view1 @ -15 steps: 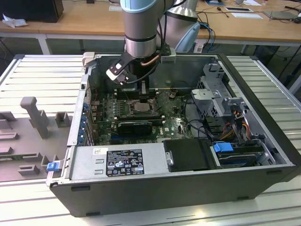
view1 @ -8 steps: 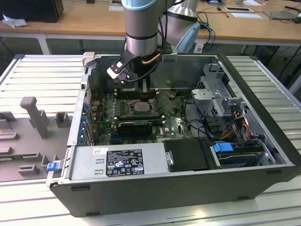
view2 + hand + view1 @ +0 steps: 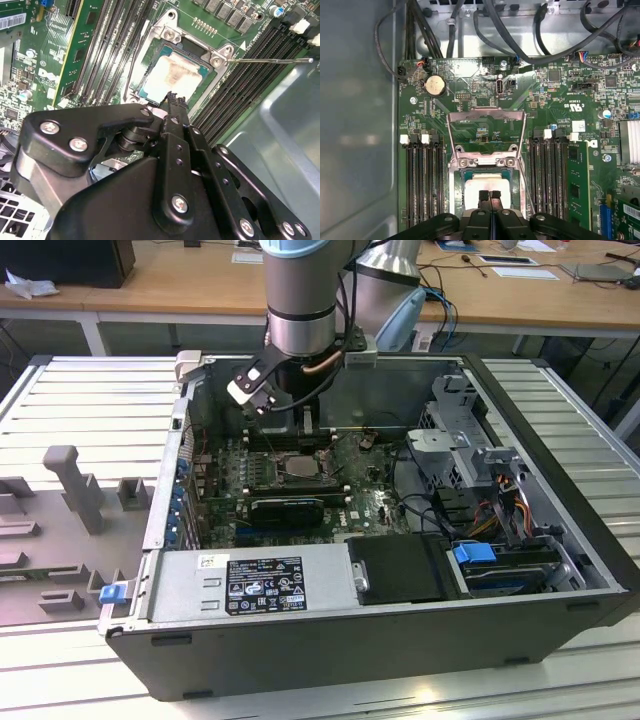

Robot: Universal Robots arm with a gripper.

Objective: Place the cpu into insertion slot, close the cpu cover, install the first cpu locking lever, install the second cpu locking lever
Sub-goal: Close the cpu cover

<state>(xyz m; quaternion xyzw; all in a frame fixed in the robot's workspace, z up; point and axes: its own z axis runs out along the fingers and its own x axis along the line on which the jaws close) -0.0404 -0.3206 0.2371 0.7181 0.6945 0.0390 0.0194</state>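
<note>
The cpu, pale silver-beige with a smeared face, lies flat inside the insertion slot, a silvery-rimmed socket on the green board. The cpu cover, a thin windowed metal frame, is swung open away from the socket on its hinge. My gripper is shut with its black fingertips pressed together, nothing between them, just above the cpu's near edge; the second wrist view shows the gripper over the cpu. A thin locking lever sticks out sideways from the socket. From the exterior view the gripper reaches down into the case above the slot.
Long black memory slots flank the socket on both sides. Black cables run along one side of the board. A black card, the power supply and a drive cage fill the case. The grey case wall stands close by.
</note>
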